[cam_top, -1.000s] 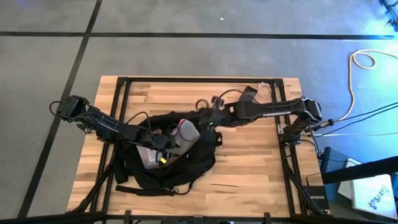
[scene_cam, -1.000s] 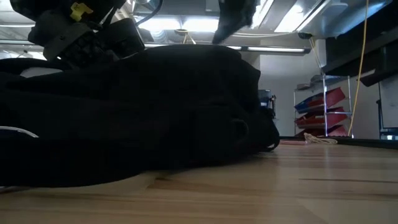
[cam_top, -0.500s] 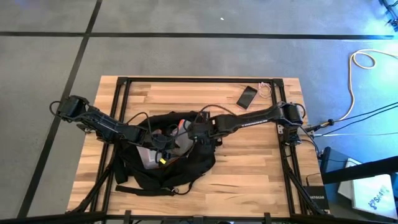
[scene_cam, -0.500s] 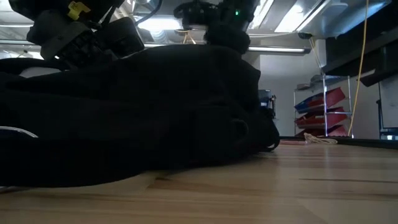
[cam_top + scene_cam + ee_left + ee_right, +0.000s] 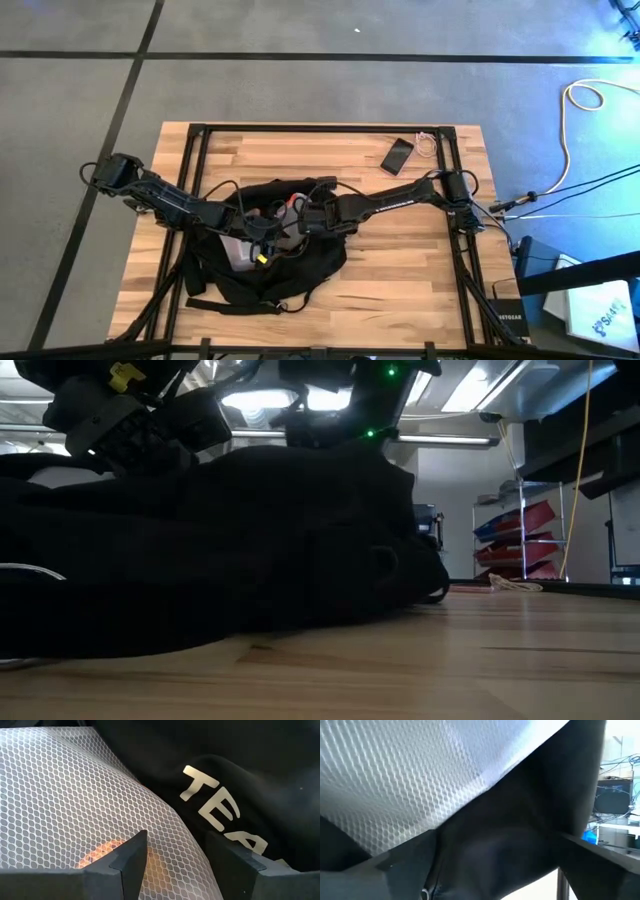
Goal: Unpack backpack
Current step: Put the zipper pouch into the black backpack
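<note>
The black backpack (image 5: 265, 255) lies flat on the wooden table, its mouth open toward the far edge and its pale mesh lining (image 5: 75, 795) showing. White letters (image 5: 210, 810) mark the black fabric. My left gripper (image 5: 252, 228) reaches into the mouth from the left, part open at the lining. My right gripper (image 5: 300, 215) comes from the right, slanting down, and stands open at the mouth's right side. Black fabric and mesh (image 5: 395, 770) lie ahead of its spread fingers (image 5: 600, 862). The bag's inside is partly visible. My left gripper has a bulge of the backpack's mesh lining (image 5: 162, 852) between its two fingers (image 5: 131, 857). It comes from the table's left, slanting down into the bag's mouth. The backpack rests on the table, with the lining raised at the fingers.
A flat black phone (image 5: 397, 154) lies on the table at the far right, next to a small coil of white cable (image 5: 428, 143). The near right of the tabletop is bare wood (image 5: 400, 280). Shelves and trays stand in the room behind (image 5: 520, 540).
My right gripper has come down and toward the table's left, from above the backpack's far right edge into its open mouth, rolling as it went. Its arm has swung clear of the phone, which now shows. My left gripper and the backpack have kept still.
</note>
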Controlling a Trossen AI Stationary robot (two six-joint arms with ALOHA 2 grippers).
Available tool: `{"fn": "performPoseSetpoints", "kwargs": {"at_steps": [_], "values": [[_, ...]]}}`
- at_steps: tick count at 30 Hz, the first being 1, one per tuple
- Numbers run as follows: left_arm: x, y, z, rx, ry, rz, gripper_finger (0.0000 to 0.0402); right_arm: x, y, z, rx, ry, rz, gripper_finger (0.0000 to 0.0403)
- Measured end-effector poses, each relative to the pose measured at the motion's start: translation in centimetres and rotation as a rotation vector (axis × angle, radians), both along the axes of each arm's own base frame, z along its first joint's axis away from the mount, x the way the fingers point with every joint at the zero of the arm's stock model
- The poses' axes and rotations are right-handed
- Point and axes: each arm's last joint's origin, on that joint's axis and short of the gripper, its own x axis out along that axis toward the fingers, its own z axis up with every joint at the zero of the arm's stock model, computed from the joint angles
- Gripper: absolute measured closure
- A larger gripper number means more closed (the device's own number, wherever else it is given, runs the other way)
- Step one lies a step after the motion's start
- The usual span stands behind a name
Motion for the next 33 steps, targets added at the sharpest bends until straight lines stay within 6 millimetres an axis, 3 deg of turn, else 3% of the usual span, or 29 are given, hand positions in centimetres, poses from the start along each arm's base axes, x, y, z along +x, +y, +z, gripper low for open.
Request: {"fn": "performPoseSetpoints", "kwargs": {"at_steps": [14, 26, 33], "values": [[0.0, 0.0, 0.0, -0.001, 0.0, -0.001, 0.0215, -0.4, -0.1, -0.2, -0.054, 0.115, 0.081, 0.0022], [0.0, 0.0, 0.0, 0.0, -0.001, -0.001, 0.0215, -0.5, -0.9, 0.8, -0.508, 0.037, -0.091, 0.0022], [0.0, 0.0, 0.0, 0.0, -0.001, -0.001, 0.0215, -0.6, -1.0, 1.1, -0.619, 0.022, -0.126, 0.0022]]}}
